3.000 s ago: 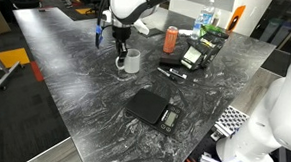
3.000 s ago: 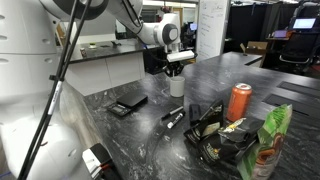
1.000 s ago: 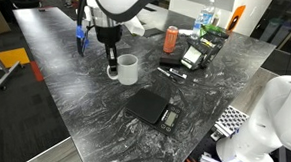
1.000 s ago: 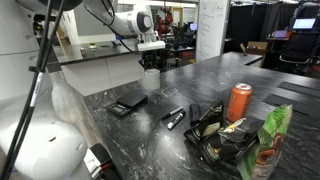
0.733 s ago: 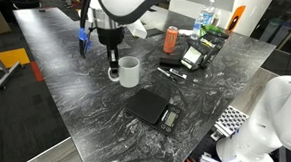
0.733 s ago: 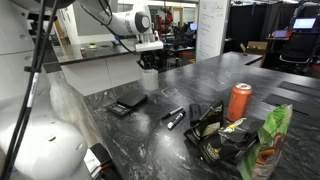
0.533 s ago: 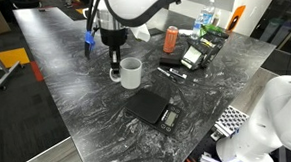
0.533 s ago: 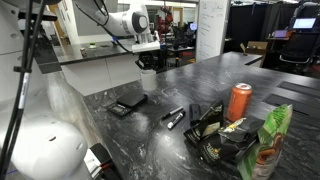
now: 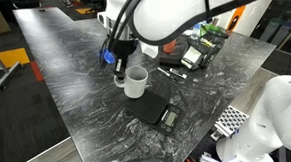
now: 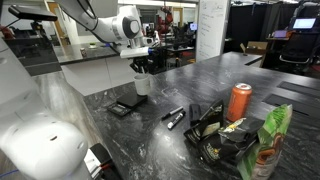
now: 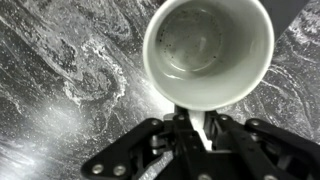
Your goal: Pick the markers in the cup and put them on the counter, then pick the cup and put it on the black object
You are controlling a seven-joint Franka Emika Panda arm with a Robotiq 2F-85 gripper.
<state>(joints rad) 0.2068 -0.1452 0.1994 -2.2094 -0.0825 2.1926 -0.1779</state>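
The cup (image 9: 135, 83) is a white mug, and the wrist view shows it is empty (image 11: 208, 45). My gripper (image 9: 122, 74) is shut on its loop handle (image 11: 197, 126). I hold it upright over the counter (image 9: 67, 57), just beside the far end of the black object (image 9: 150, 108). I cannot tell whether the cup touches the counter. Cup (image 10: 142, 84) and flat black slab (image 10: 127, 105) show in both exterior views. The dark markers (image 9: 171, 71) lie on the counter past the cup and also show in an exterior view (image 10: 173, 117).
An orange-red can (image 10: 239, 101) stands near snack bags (image 10: 222, 135) and a green bag (image 10: 272, 140). A black-and-green bag (image 9: 195, 56) sits beyond the markers. The counter's edge (image 9: 82, 148) runs close to the slab.
My gripper has moved with the cup across the counter toward the black slab. The markers and the slab have not moved.
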